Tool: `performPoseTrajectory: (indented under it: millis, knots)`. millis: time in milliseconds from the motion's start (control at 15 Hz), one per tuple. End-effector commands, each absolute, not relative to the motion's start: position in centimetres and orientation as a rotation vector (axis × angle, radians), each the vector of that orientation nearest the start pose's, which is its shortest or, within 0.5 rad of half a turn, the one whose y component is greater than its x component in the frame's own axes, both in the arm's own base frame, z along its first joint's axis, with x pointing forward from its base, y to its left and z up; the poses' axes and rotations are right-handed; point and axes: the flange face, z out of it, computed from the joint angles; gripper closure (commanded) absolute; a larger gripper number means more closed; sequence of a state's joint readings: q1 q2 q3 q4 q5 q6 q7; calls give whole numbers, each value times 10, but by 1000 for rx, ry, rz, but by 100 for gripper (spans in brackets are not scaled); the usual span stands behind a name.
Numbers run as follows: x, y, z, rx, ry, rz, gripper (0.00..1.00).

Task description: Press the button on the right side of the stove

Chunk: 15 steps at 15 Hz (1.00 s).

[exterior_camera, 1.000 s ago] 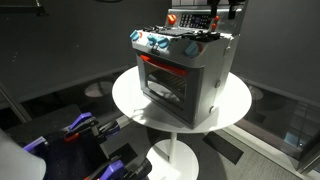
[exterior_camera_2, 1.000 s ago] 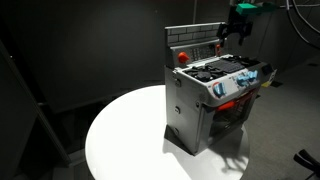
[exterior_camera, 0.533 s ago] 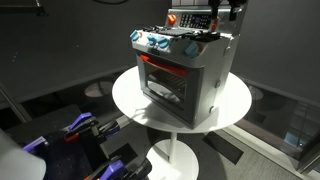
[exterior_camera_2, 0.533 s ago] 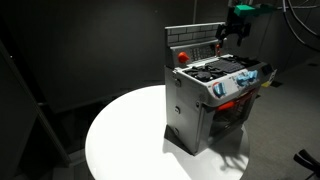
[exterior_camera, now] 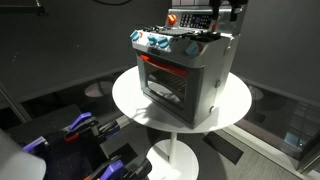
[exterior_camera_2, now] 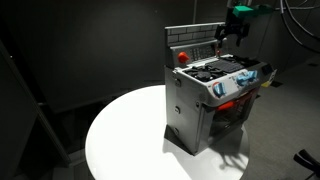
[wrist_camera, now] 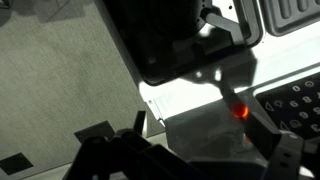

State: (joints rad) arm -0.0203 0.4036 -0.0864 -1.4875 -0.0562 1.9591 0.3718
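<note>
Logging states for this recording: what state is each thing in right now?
stove: upright on the round table.
oven door: looks shut.
end effector: raised at the far end of the back panel; open or shut unclear.

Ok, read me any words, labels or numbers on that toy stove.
No text is legible.
Back panel of the stove: markings too small to read in both exterior views.
Grid of keys in the wrist view: blurred, no characters readable.
</note>
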Motion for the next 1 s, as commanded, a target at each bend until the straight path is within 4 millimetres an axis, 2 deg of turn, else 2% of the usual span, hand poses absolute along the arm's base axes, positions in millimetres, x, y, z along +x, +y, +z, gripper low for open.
performPoseTrajectory:
  millis: [0, 467, 933]
  knots:
    - [691, -70, 454, -3145, 746, -141, 0]
    - [660, -76, 463, -3152, 707, -6, 0]
    - [613, -88, 471, -3173, 645, 114, 0]
